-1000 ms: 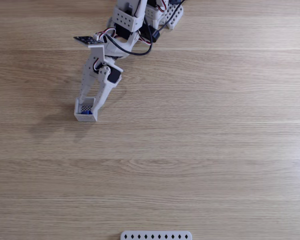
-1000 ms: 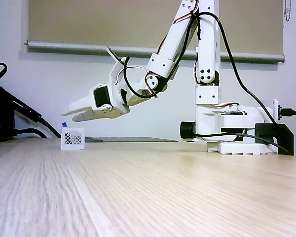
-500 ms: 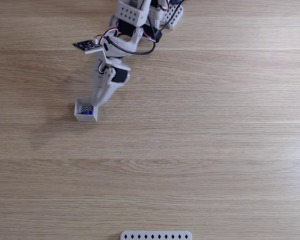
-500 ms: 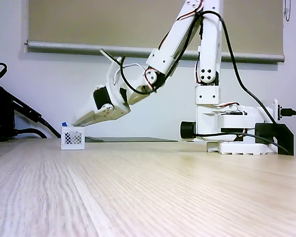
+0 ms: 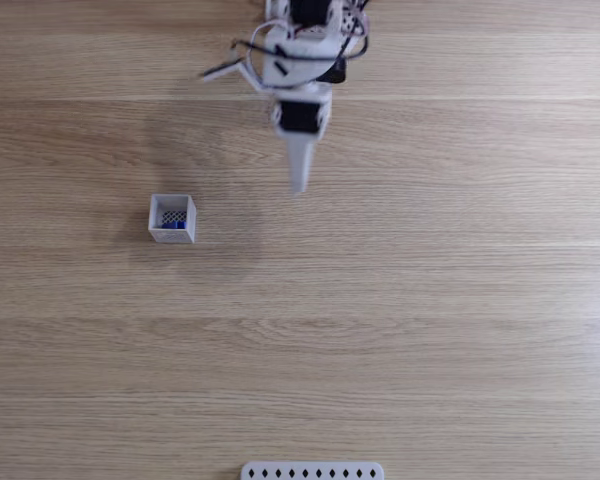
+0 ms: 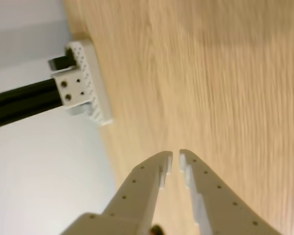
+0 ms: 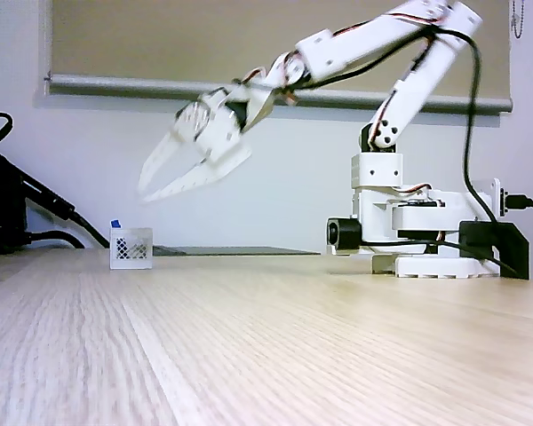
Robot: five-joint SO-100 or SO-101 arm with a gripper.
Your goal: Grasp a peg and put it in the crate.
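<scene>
Wood-grain worktop (image 5: 430, 300) is filling the top-down fixed view; in the low side fixed view a pale wall and a roller blind (image 7: 204, 44) are sitting behind it. A white strip with diamond holes (image 5: 312, 470) is lying at the worktop's near edge, well apart from everything else.

The arm (image 7: 373, 53) is reaching out from its base (image 7: 409, 231) at the far edge, stretched high and roughly level in the side view. The pincer (image 5: 299, 183) is hanging in the air well above the surface, tips pointing toward the near edge in the top-down view. In the wrist view the pincer (image 6: 175, 160) is showing its jaws nearly together, just a thin slit between the tips, and it's carrying nothing.

The crate (image 5: 172, 218) is sitting on the worktop toward the left edge in the top-down view, well apart from the pincer and lower. In the side view the crate (image 7: 131, 248) is standing below and left of the tips.

The peg (image 5: 174, 225) is already lying inside the crate, showing as a blue patch against the near wall; in the side view a blue tip of the peg (image 7: 115, 223) is poking above the rim, so its long axis is probably leaning close to upright.

Judgement: placement is looking done, nothing left to grasp. Any further move is just the arm parking itself.
</scene>
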